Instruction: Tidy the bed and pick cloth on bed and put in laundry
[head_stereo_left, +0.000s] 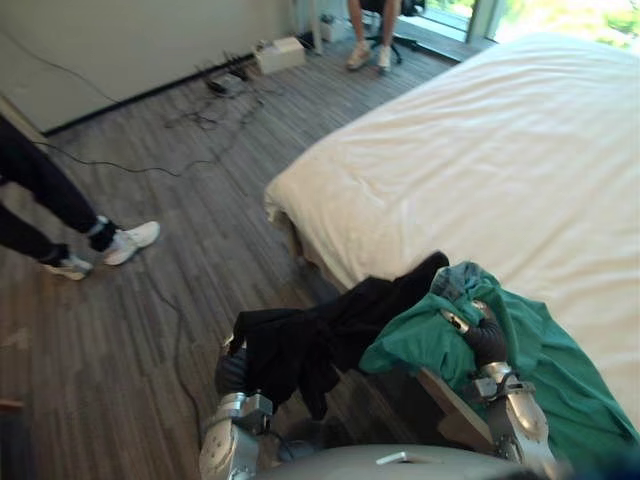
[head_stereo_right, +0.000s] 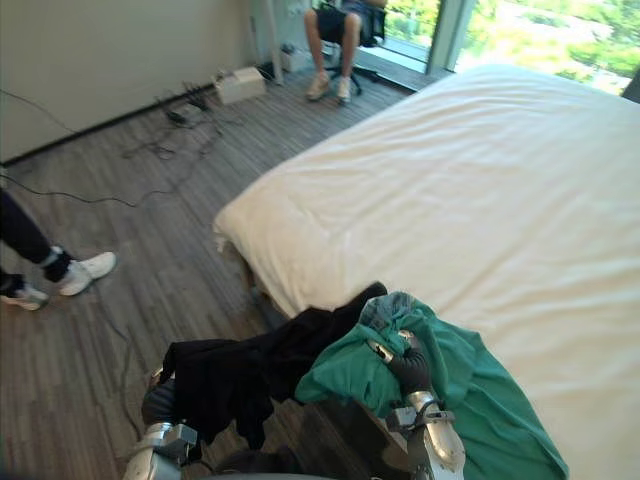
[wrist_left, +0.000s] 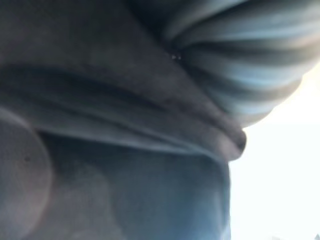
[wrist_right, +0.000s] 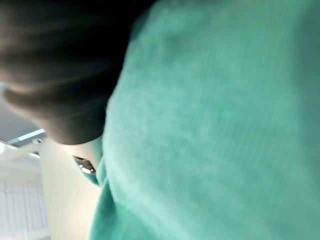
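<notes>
A black cloth (head_stereo_left: 320, 335) hangs over my left hand (head_stereo_left: 232, 372) just off the bed's near corner, above the floor. It covers that hand's fingers, and in the left wrist view dark folds (wrist_left: 125, 125) lie right against the ribbed cover. A green cloth (head_stereo_left: 540, 365) is bunched over my right hand (head_stereo_left: 482, 338) at the bed's near edge and trails onto the mattress. A silver finger (head_stereo_left: 455, 320) curls over its folds. The green fabric (wrist_right: 215, 125) sits close against the right wrist view. The two cloths overlap between my hands. The white bed (head_stereo_left: 520, 150) lies smooth beyond them.
A person in white shoes (head_stereo_left: 130, 240) stands on the wooden floor at the left. Another person sits on a chair (head_stereo_left: 372, 40) by the far window. Cables, a power strip (head_stereo_left: 225, 85) and a white box (head_stereo_left: 280, 52) lie along the far wall.
</notes>
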